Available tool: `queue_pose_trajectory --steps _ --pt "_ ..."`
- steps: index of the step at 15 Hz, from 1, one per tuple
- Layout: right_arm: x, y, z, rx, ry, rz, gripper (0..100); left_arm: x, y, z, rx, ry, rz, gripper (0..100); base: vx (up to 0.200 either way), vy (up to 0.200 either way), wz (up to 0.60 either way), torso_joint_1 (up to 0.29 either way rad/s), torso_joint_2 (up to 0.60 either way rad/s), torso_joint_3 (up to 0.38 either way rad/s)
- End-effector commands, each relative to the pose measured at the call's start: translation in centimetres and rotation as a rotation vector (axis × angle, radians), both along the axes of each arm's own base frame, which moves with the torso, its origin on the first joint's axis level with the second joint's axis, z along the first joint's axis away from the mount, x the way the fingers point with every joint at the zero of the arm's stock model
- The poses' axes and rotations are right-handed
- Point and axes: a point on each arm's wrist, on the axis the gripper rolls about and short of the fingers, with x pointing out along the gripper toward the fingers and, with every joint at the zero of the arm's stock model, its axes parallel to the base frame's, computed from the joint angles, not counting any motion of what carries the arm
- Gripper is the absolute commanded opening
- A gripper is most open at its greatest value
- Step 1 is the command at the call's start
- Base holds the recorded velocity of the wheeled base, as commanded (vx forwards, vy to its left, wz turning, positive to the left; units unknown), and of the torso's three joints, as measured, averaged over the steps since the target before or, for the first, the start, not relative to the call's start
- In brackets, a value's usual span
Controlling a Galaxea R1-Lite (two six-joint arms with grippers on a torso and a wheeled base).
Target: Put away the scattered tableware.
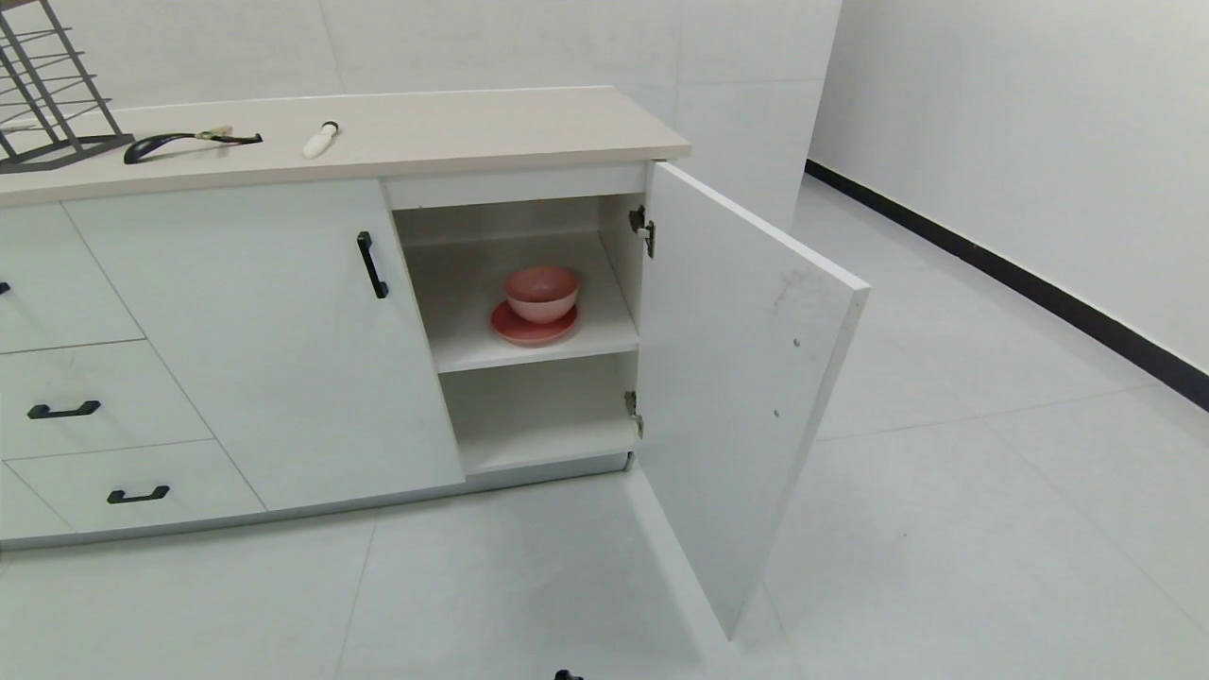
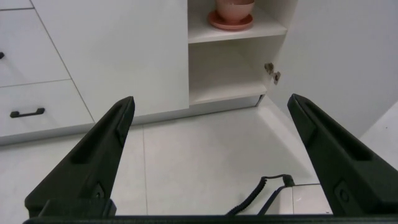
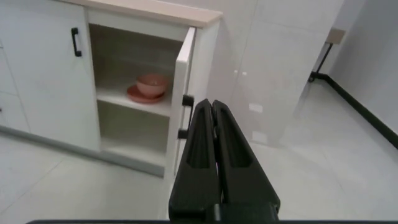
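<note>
Part of the task looks done. A pink bowl (image 1: 540,293) sits upright on a pink plate (image 1: 534,329) on the upper shelf (image 1: 463,331) of the cabinet, whose door (image 1: 746,378) stands wide open. What is left, by my reading, lies on the tabletop (image 1: 453,132): a black ladle (image 1: 165,144) with a pale handle, and a short white-handled utensil (image 1: 321,140) just beside it but apart from it. Both are near a dark wire rack (image 1: 47,94). They count as scattered tableware not yet put away, and the door is not yet closed.

The left jaws are spread wide and carry nothing. The bowl and plate are ahead of them and higher, well apart, with bare floor between. The right jaws are pressed together with nothing between them. They point toward the free edge of the open door, where its black handle shows, and the bowl and plate lie beyond that edge, inside the cabinet. The ladle and the white-handled utensil are farther from both jaws, up on the tabletop above the closed cabinet door.

The bowl is smooth, matt and round, a lighter pink than the plate. The plate is shallow with a low rim that shows all round the bowl's foot. The pair sits toward the front of the shelf, stable and level. The lower shelf below holds nothing that I can make out.
</note>
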Motion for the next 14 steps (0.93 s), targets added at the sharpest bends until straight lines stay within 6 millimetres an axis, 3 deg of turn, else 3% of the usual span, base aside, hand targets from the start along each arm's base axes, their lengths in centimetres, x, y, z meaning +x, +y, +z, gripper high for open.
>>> queue_pose_trajectory --steps 1,2,4,8,10,14 --pt "7.9 0.2 -3.8 -0.020 0.184 0.050 0 0.0 0.0 0.0 0.000 0.000 0.001 100 0.000 0.000 0.00 0.000 0.00 0.000" --pt "8.7 0.3 -3.9 -0.022 0.201 0.073 0 0.0 0.0 0.0 0.000 0.002 0.002 100 0.000 0.000 0.00 0.000 0.00 0.000" --pt "12.3 1.0 -3.9 -0.026 0.218 0.122 0 0.0 0.0 0.0 0.000 0.000 0.001 100 0.000 0.000 0.00 0.000 0.00 0.000" --pt "18.4 3.2 -6.7 -0.033 0.294 0.222 0 0.0 0.0 0.0 0.000 0.000 0.001 100 0.000 0.000 0.00 0.000 0.00 0.000" --pt "21.8 3.4 -6.1 -0.031 0.241 0.215 0 0.0 0.0 0.0 0.001 0.000 0.001 100 0.000 0.000 0.00 0.000 0.00 0.000" --pt "24.3 3.4 -7.7 -0.031 0.268 0.210 0 0.0 0.0 0.0 0.001 0.000 0.001 100 0.000 0.000 0.00 0.000 0.00 0.000"
